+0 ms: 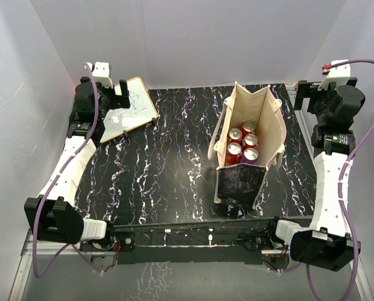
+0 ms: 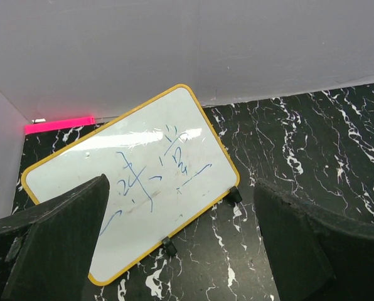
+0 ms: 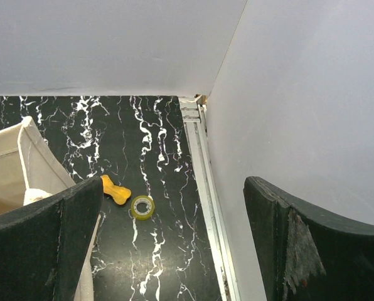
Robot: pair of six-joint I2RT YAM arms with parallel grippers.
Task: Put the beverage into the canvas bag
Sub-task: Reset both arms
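Observation:
The canvas bag stands upright and open on the right half of the black marble table, its black panel facing the near edge. Several beverage cans stand inside it, red ones and a purple one. My left gripper hovers at the far left corner, open and empty, well away from the bag. My right gripper sits at the far right corner, just right of the bag, also open and empty. In the right wrist view the bag's beige rim shows at the left, beside that gripper.
A yellow-framed whiteboard on small black feet lies under the left gripper, also seen from above. A yellow bone-shaped piece and a tape roll lie behind the bag. A metal rail and white walls bound the table.

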